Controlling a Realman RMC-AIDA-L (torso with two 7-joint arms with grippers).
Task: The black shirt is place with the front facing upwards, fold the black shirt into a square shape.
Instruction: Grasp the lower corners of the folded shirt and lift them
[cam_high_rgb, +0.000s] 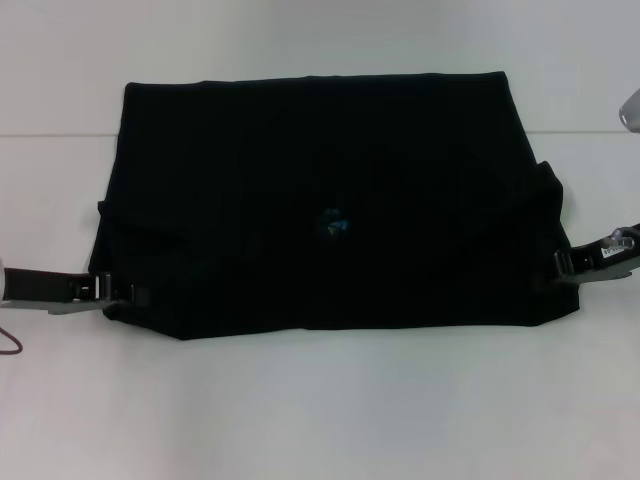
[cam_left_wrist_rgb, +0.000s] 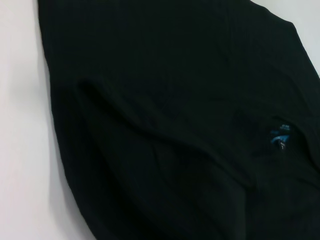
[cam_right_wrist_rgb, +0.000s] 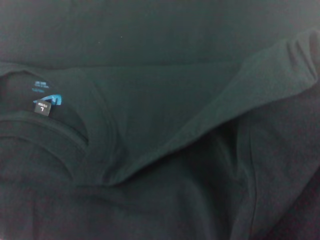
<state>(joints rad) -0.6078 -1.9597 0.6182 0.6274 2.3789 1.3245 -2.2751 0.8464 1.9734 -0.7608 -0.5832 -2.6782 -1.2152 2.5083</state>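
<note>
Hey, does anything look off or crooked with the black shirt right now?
Slightly. The black shirt lies folded into a wide rectangle, not a square, and its near edge bulges unevenly at both lower corners. The left gripper and right gripper sit at those corners. The blue neck label shows mid-shirt. No damage visible.

A white table (cam_high_rgb: 320, 410) carries the black shirt (cam_high_rgb: 330, 200), lying flat in a wide folded block.

Black shirt (cam_high_rgb: 330, 200) flat on table (cam_high_rgb: 320, 410), pincers at L (cam_high_rgb: 118, 292) & R (cam_high_rgb: 556, 266) edges
</note>
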